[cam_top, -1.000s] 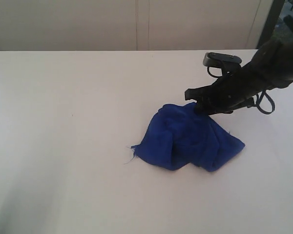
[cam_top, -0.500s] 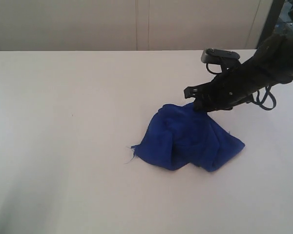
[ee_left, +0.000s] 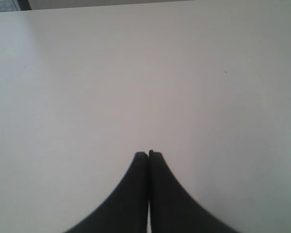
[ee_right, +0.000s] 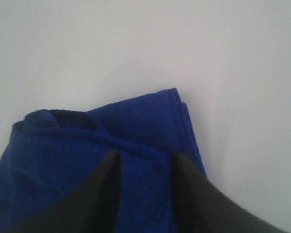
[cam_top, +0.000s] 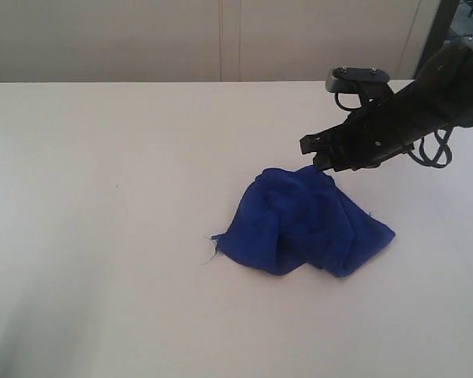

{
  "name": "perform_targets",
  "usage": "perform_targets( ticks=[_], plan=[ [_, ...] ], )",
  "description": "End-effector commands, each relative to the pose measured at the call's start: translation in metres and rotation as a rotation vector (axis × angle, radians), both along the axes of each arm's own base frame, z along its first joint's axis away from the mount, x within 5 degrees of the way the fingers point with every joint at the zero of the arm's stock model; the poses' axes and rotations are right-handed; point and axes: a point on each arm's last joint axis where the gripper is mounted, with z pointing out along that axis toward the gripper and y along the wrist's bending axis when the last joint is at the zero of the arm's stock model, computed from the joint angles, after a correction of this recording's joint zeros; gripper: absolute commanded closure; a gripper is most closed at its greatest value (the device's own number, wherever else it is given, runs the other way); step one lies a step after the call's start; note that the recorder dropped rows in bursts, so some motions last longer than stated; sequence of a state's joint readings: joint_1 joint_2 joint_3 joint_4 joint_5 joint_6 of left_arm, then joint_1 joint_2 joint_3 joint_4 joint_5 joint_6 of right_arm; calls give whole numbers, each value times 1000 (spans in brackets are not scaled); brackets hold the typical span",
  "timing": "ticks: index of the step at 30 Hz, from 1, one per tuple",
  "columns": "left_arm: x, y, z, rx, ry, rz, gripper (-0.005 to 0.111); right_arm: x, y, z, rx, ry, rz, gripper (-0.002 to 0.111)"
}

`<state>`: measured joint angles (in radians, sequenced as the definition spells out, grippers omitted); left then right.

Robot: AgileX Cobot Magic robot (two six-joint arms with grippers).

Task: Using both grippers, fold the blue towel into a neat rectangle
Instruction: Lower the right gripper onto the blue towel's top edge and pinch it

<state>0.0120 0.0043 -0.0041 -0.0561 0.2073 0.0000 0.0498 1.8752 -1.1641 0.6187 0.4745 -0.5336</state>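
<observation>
Blue towel (cam_top: 307, 224) looks soft, light, limp; take its 12 o'clock corner. Right gripper (cam_top: 314, 156) spread astride it, unclamped; left gripper (ee_left: 148, 155) closed, empty.

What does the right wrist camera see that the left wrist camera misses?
Only the right wrist view shows the crumpled royal-blue cloth towel, with the right black claw open just over the cloth. Only the left wrist view shows the left black claw, shut, with nothing in it. Both views show the plain white tabletop.
</observation>
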Motion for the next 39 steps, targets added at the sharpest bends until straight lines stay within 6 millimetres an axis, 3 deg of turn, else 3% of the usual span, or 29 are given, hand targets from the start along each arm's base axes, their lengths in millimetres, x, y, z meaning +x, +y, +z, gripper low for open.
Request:
perform_targets(
  ticks=[1, 13, 32, 35, 39],
  plan=[
    [0, 0, -1, 1, -4, -4, 107, 2, -4, -10, -20, 29, -47, 74],
    [0, 0, -1, 1, -4, -4, 107, 0, 2, -20, 50, 95, -42, 74],
    [0, 0, -1, 1, -4, -4, 107, -5, 4, -4, 61, 74, 4, 75],
    [0, 0, -1, 1, -4, -4, 107, -5, 4, -4, 61, 74, 4, 82],
    [0, 0, -1, 1, -4, -4, 107, -5, 4, -4, 46, 65, 30, 102]
  ],
)
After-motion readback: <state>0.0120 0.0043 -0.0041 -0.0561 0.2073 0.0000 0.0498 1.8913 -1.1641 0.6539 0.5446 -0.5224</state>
